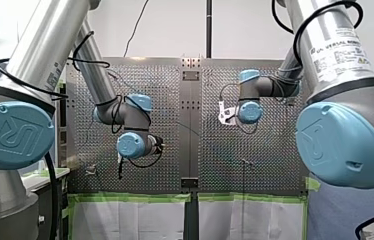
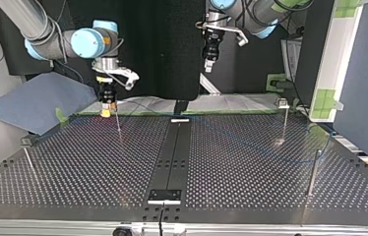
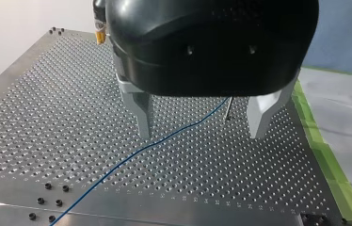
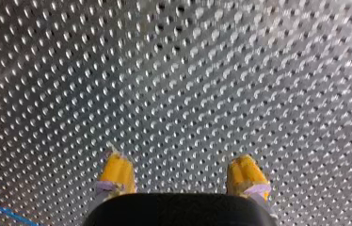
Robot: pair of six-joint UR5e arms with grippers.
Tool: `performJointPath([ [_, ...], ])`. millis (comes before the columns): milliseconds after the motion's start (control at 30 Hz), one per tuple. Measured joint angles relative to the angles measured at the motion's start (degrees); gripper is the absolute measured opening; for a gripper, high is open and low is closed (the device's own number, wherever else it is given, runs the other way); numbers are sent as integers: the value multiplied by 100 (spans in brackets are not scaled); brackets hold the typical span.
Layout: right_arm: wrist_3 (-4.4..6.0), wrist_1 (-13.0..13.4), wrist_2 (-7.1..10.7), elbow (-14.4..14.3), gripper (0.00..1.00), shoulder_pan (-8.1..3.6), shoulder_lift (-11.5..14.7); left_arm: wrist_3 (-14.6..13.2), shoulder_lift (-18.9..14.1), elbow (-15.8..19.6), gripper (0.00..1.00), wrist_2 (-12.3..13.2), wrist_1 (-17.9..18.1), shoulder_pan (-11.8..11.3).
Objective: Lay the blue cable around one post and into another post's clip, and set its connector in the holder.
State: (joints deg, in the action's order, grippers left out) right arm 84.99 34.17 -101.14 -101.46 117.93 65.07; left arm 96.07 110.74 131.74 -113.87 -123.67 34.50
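Here, the blue cable (image 3: 164,139) is lying loose on the perforated worktop (image 3: 47,117). The left wrist view is showing it best, as a thin blue line running across the holes. It is passing beneath my left tool (image 3: 201,117) toward a slim upright post (image 3: 228,107) just beyond the metal fingers (image 3: 141,113). Those fingers are standing wide apart and holding nothing, and the tool is hanging above the cable without touching it. Far ahead in the same view, my right tool (image 3: 100,26) is showing only as a small dark shape with a yellow tip.

The right wrist view is giving what the others are not. It is looking along my right tool from close up, where the two yellow pads (image 4: 117,174) are spread wide with only bare worktop between them, gripping nothing. A short bit of the blue cable is crossing the worktop off to one side, clear of the pads.

The top view is showing both tools together. My right tool is hanging low at the view's left, close beside a thin post, and my left tool is hanging higher toward its right. More thin posts (image 2: 314,169) are standing well apart across the worktop. In the front view the tools are too small to read.
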Motion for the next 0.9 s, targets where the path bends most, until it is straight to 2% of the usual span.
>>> performJointPath([
  [133,5,-18,-210,-10,99,241,-30,2,-2,0,100,-33,-15,-1],
  [367,-16,50,-604,-101,99,664,-218,6,-2,0,100,-268,-52,-2],
  [567,-12,42,-743,-144,99,980,-427,15,-3,0,100,-303,-54,-2],
  [900,-24,46,-830,-201,99,1457,-467,21,-6,-1,100,-306,-46,-3],
])
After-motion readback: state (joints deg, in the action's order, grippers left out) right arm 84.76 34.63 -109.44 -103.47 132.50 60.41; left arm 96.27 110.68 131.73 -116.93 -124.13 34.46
